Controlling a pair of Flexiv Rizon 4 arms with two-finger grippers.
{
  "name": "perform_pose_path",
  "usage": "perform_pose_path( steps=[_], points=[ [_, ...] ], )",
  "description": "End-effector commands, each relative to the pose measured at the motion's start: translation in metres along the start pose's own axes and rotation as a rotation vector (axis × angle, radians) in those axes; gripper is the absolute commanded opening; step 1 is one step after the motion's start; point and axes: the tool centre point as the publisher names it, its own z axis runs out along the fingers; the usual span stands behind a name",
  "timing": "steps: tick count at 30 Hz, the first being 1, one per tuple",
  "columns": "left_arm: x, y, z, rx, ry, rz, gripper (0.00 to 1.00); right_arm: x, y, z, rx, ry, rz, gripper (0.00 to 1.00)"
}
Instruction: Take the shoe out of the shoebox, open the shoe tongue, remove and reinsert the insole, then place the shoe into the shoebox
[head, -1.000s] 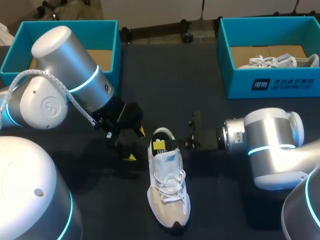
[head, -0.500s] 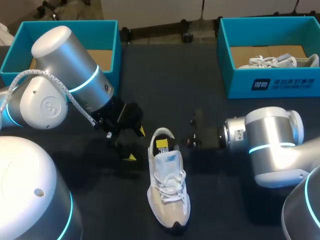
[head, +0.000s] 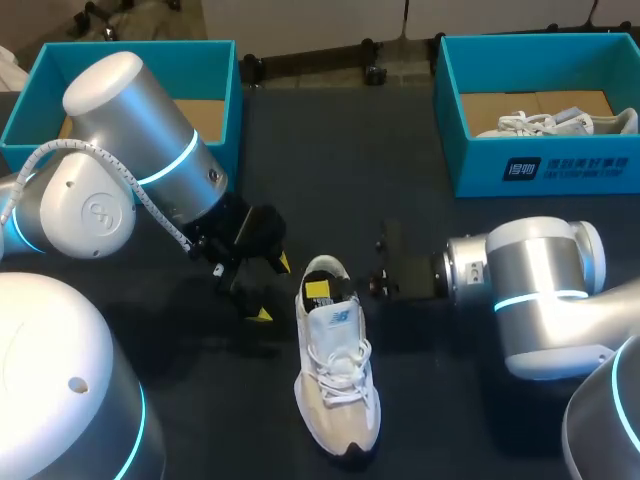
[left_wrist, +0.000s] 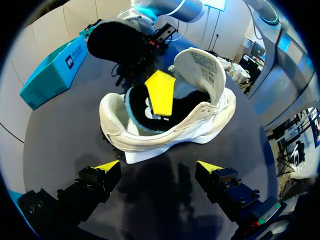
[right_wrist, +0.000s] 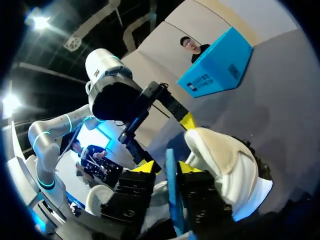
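From above, the white shoe (head: 338, 385) stands on its sole on the dark surface (head: 330, 150) between the two arms. Its long axis runs from the heel on the far side to the toe, which points back toward the robot. The left wrist view looks into the opening, where the tongue (left_wrist: 197, 67) is lifted upright and one yellow tip of the other arm dips inside. In that view the left gripper (left_wrist: 157, 167) has its fingers spread wide with nothing between them, and the shoe's heel side lies just ahead. Only the right wrist view shows the right gripper (right_wrist: 167, 169) with its fingers pressed close on a thin blue-edged insole (right_wrist: 170, 192). From overhead those fingers are mostly hidden at the heel. The toe is out of both wrist views. A teal shoebox (head: 140, 46) sits at the far left, and another (head: 480, 165) at the far right holds a second shoe (head: 555, 122).
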Motion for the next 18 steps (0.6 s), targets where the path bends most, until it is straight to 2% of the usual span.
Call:
perform_pose_path(
  steps=[1,7,18],
  points=[
    [0.001,0.000,0.000,0.000,-0.002,0.001,1.00,0.007,0.012,-0.003,0.025,-0.015,-0.012,0.41],
    [0.001,0.000,0.000,0.000,-0.002,0.001,1.00,0.009,0.019,-0.009,0.035,-0.026,-0.020,0.40],
    [0.001,0.000,0.000,0.000,-0.002,0.001,1.00,0.012,0.020,-0.028,0.032,-0.065,0.000,0.42]
  ],
)
